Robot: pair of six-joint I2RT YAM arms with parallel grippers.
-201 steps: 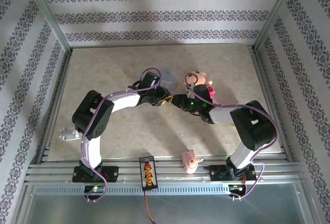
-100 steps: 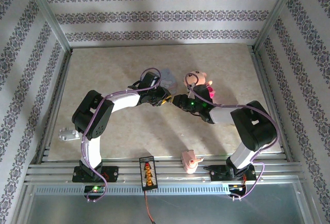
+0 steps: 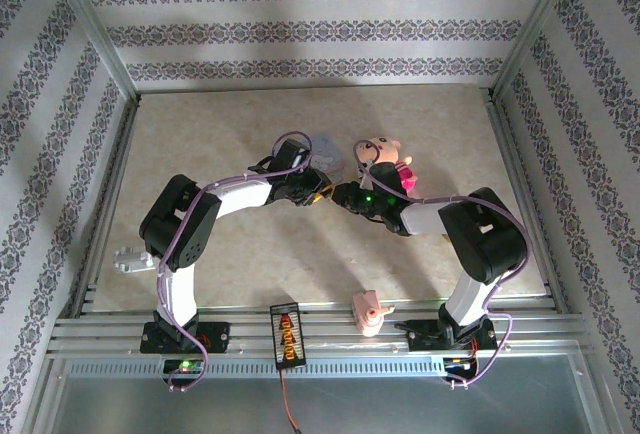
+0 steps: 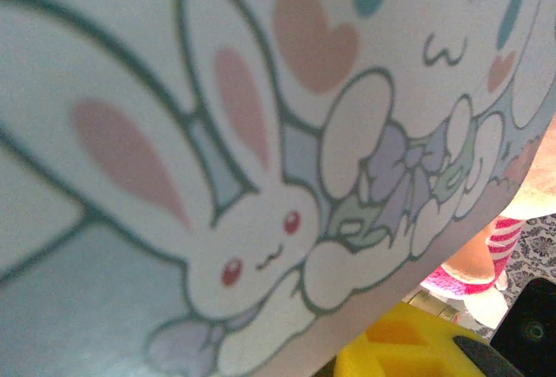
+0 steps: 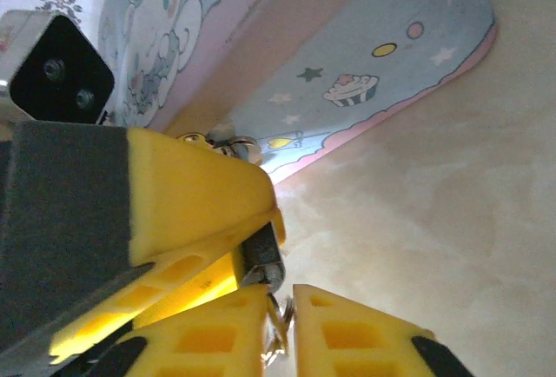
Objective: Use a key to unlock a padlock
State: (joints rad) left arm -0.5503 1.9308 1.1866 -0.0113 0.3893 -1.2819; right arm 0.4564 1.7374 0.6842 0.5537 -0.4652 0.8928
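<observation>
Where the left gripper (image 5: 266,240) closes, the padlock (image 5: 259,260) sits between its tips.

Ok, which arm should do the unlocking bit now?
Right, probably. The right gripper pinches the small silvery piece at the end of the padlock, likely the key. The left gripper is busy clamping the padlock.

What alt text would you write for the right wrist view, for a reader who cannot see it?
The right gripper, its yellow fingers nearly together on a small silvery metal piece, sits just below the padlock held by the left gripper. Behind them are a pale blue tin and the beige table.
</observation>
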